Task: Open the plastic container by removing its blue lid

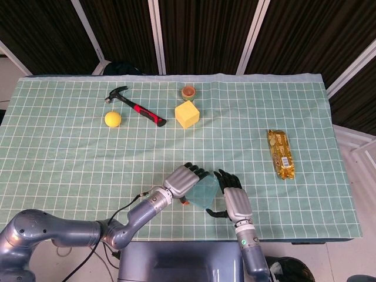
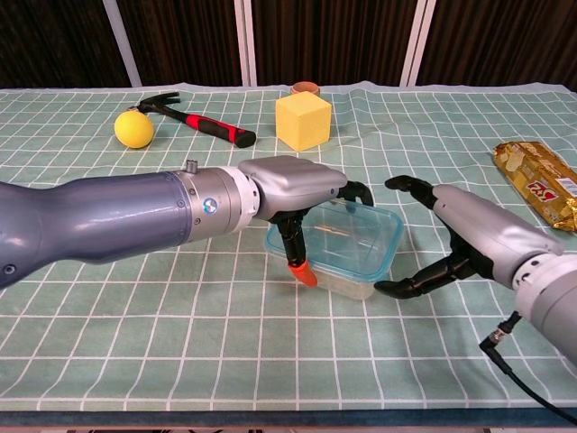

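Observation:
The clear plastic container (image 2: 353, 253) with its blue-rimmed lid (image 2: 343, 236) sits near the table's front edge, and it shows in the head view too (image 1: 204, 192). My left hand (image 2: 290, 185) (image 1: 183, 178) grips its left end. The fingers lie over the far rim and the orange-tipped thumb presses the near side. My right hand (image 2: 462, 227) (image 1: 233, 198) is spread at the container's right end. Its thumb tip is at the near right corner and its fingers arch above the far right corner. The lid lies flat on the container.
At the back lie a hammer (image 1: 136, 106), a yellow ball (image 1: 113, 119), a yellow cube (image 1: 187, 114) and a small brown cup (image 1: 188, 91). A gold snack pack (image 1: 281, 154) lies to the right. A cable trails from my right wrist near the front edge.

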You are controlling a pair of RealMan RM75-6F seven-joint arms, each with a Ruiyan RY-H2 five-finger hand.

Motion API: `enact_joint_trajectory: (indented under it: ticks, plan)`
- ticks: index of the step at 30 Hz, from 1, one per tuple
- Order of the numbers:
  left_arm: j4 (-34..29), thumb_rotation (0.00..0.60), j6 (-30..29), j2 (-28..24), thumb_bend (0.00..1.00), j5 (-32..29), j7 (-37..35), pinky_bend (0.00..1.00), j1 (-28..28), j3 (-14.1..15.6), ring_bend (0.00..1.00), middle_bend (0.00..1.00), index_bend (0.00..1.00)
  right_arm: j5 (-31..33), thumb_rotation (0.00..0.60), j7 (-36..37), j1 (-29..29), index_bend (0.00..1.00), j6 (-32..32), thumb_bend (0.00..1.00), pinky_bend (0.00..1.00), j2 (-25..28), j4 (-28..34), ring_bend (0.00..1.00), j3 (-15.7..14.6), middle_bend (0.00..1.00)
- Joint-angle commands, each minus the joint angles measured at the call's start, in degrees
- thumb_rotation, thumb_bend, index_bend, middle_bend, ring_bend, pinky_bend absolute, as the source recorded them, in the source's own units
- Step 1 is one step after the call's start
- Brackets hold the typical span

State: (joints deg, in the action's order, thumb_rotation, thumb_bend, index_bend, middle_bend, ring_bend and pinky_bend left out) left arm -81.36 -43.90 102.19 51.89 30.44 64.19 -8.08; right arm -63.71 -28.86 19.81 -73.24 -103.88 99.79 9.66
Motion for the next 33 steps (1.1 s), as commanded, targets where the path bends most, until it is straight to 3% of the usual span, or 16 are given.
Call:
enact_joint_trajectory:
  ticks: [1,17,33]
  plan:
    - [0.0,0.600,-0.1,0.2,0.07,-0.3,0.0,0.44,0.0,0.1,0.28,0.29,0.19,1.0,0.600,1.1,-0.3,0.00,0.1,0.26,0.00,0.0,0.8,0.00,0.2,0.00]
    - [0.1,0.600,-0.1,0.4,0.07,-0.7,-0.1,0.44,0.4,0.0,0.28,0.29,0.19,2.7,0.600,3.1,0.0,0.00,-0.4,0.26,0.00,-1.1,0.7,0.00,1.0,0.00]
    - [-0.6,0.600,2.6,-1.0,0.07,-2.9,1.0,0.47,2.4,0.4,0.28,0.28,0.19,-3.4,0.600,11.2,-0.3,0.00,-1.9,0.26,0.00,-3.4,-4.7,0.00,0.6,0.00]
